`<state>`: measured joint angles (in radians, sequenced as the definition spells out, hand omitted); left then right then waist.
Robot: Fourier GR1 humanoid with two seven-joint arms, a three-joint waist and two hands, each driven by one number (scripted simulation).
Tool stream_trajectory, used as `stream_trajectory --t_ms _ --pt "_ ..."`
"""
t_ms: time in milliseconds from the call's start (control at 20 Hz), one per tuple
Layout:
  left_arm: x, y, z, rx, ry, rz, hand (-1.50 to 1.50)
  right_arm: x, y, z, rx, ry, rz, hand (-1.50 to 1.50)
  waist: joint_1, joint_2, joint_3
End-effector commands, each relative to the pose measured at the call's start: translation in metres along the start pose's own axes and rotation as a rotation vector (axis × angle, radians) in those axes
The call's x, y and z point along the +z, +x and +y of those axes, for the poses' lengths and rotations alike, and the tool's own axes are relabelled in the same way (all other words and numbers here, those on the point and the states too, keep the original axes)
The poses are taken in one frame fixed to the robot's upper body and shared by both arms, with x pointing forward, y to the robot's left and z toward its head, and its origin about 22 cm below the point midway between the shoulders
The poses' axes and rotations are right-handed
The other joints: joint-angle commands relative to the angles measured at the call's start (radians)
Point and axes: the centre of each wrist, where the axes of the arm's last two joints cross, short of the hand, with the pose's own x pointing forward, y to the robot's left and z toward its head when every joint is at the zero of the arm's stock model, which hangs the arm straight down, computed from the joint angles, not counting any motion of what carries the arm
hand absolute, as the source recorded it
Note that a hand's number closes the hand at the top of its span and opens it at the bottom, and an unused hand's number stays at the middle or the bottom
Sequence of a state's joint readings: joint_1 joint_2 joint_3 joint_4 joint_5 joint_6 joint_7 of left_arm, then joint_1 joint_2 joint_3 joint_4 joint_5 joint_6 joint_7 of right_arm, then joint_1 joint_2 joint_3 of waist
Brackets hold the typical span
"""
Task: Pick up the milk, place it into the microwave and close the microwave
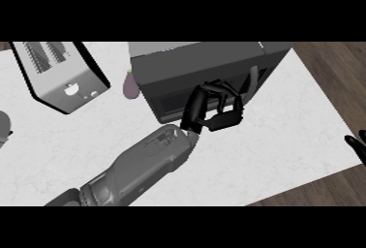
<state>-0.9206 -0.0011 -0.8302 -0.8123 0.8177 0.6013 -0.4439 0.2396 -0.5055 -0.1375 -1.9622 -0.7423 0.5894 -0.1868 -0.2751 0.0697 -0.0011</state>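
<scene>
The dark grey microwave (207,63) stands at the back middle of the white counter, its door shut flush with the front and its bar handle (252,80) toward the right. My left hand (204,109) lies against the lower part of the door's front, fingers (227,99) loosely bent and touching the door, holding nothing. At the right edge of the head view only the fingers of my right hand (355,144) show, resting open away from the microwave. No milk is visible on the counter or in either hand.
A silver toaster (61,75) stands at the back left. A purple object (129,85) lies against the microwave's left side. A grey rounded thing (4,127) pokes in at the left edge. The counter (271,145) ends at the right and front, with wood floor beyond.
</scene>
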Motion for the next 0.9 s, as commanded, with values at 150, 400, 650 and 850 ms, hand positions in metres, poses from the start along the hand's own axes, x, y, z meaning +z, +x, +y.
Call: stream_trajectory --t_ms 150,400,650,850 --pt "-0.017 -0.004 0.019 -0.022 0.123 -0.011 1.50 -0.004 0.003 0.003 -0.026 0.051 -0.002 -1.50 -0.008 0.019 -0.001" --pt "-0.017 -0.005 0.019 -0.011 0.138 -0.014 1.50 -0.007 0.009 0.003 -0.027 0.086 -0.007 -1.50 -0.013 0.021 -0.001" --pt "-0.016 -0.007 0.019 -0.014 0.151 -0.036 1.50 -0.011 0.014 0.006 -0.023 0.122 -0.001 -1.50 -0.025 0.025 -0.003" --pt "-0.018 -0.006 0.020 -0.013 0.166 -0.050 1.50 -0.011 0.017 0.007 -0.033 0.121 -0.006 -1.50 -0.026 0.026 -0.003"
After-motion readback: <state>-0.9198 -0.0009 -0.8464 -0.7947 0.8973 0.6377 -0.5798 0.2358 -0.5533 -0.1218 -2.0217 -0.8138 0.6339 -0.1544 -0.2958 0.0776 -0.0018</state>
